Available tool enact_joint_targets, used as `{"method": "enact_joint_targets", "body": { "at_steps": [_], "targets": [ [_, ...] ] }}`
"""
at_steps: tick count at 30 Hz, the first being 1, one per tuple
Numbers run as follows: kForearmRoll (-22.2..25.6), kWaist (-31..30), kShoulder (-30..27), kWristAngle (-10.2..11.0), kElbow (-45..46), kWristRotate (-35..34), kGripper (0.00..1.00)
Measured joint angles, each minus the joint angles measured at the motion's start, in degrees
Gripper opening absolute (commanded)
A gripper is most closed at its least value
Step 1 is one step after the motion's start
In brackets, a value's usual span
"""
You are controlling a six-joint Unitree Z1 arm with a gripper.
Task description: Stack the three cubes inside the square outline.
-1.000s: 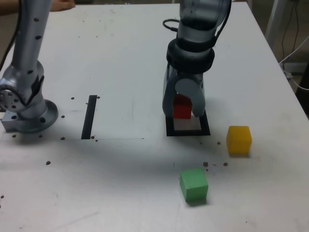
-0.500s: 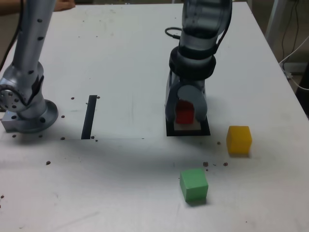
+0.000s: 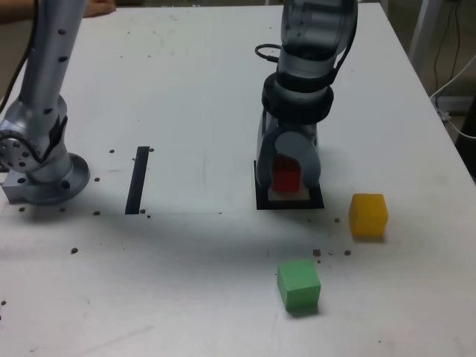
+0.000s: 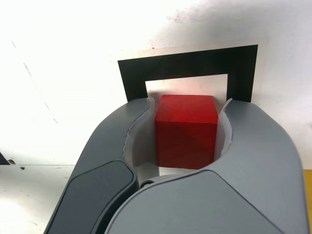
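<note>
The red cube (image 3: 285, 176) stands low inside the square outline (image 3: 290, 204), on or just above its white centre. My gripper (image 3: 286, 186) comes straight down over it, and its grey jaws hug the cube on both sides. The wrist view shows the red cube (image 4: 186, 129) snug between the jaws of the gripper (image 4: 189, 103), with the black frame of the square outline (image 4: 190, 61) beyond it. In the exterior view the yellow cube (image 3: 368, 214) sits to the right of the outline, and the green cube (image 3: 299, 284) lies nearer the table's front edge.
A straight black strip (image 3: 137, 179) lies on the white table at the exterior view's left, close to the arm's round base (image 3: 44, 175). A person's hand (image 3: 97, 7) shows at the far left corner. Cables (image 3: 454, 89) hang off the table's right side.
My gripper has shifted a little with the red cube, staying low inside the outline. The yellow and green cubes have not moved.
</note>
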Motion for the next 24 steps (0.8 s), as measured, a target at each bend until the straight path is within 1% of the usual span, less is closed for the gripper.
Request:
{"method": "enact_joint_targets", "body": {
  "at_steps": [1,2,3,5,14,17,20,21,24],
  "targets": [
    [0.14,0.01,0.0,0.06,0.06,0.03,0.84],
    [0.28,0.01,0.0,0.18,0.12,0.07,0.9],
    [0.38,0.01,0.0,0.32,0.2,0.1,0.94],
    [0.66,0.01,0.0,0.59,0.33,0.12,0.98],
    [3.75,0.01,-0.58,0.82,-1.01,0.12,0.99],
    [7.09,-0.41,-1.48,1.77,-2.82,-0.1,0.99],
    [12.0,-0.99,-2.42,2.96,-5.72,-0.94,0.99],
    [12.63,-1.0,-2.7,2.97,-6.18,-0.97,0.99],
    [17.27,-1.24,-2.79,3.02,-9.93,-1.51,1.0]
  ]
}}
